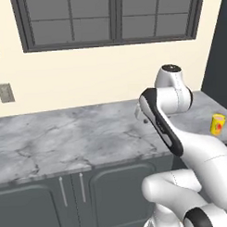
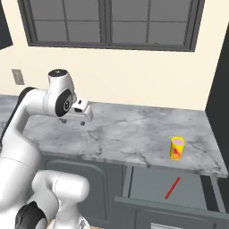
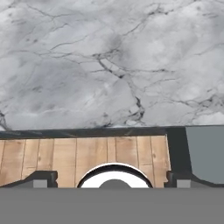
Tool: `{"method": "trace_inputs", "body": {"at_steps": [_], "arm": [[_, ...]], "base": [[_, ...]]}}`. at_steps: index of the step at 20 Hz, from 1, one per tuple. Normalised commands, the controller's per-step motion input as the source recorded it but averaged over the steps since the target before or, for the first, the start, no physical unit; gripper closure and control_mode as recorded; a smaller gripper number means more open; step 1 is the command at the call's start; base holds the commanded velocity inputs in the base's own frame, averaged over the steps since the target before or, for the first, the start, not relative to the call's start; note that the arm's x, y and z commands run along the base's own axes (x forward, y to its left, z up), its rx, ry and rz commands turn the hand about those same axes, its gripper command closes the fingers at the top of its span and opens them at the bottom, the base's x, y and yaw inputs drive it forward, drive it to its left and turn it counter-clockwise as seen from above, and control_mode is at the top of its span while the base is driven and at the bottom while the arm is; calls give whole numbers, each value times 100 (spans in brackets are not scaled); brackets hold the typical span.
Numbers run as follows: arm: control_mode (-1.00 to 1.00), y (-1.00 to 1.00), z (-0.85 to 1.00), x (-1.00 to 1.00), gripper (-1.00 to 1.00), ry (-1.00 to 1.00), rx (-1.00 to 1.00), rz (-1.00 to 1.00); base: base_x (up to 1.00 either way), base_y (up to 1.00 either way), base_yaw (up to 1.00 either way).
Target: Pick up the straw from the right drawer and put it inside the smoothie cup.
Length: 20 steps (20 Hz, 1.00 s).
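Note:
The red straw (image 2: 172, 187) lies slanted on the flat grey bottom of the right drawer (image 2: 147, 181), which is pulled out below the counter's right end. The yellow smoothie cup (image 2: 177, 148) stands upright on the counter just above the drawer, near the front edge; the left base view has this cup (image 1: 218, 123) at far right. My gripper (image 2: 74, 120) hovers over the middle of the counter, well left of cup and drawer. In the hand view its fingertips (image 3: 41, 178) stand wide apart, so the gripper (image 3: 111, 179) is open and holds nothing. A grey corner of the drawer (image 3: 205, 153) sits at that view's lower right.
The grey marble counter (image 1: 65, 140) runs along a cream wall under a dark window (image 2: 107, 22). Dark cabinet doors with slim handles (image 1: 82, 187) sit below it. A tall dark unit (image 2: 219, 98) bounds the counter's right end. Wooden floor (image 3: 65, 157) lies below the counter edge.

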Motion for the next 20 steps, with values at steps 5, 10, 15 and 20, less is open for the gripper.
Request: {"method": "trace_inputs", "body": {"at_steps": [5, 10, 15, 20], "arm": [[100, 0, 0, 0, -100, 0, 0, 0], [100, 0, 0, 0, -100, 0, 0, 0], [100, 0, 0, 0, -100, 0, 0, 0], [100, 0, 0, 0, -100, 0, 0, 0]], "base": [[-2, 6, -24], [-12, 16, -25], [-15, 8, -30], [-17, 5, -33]]}}
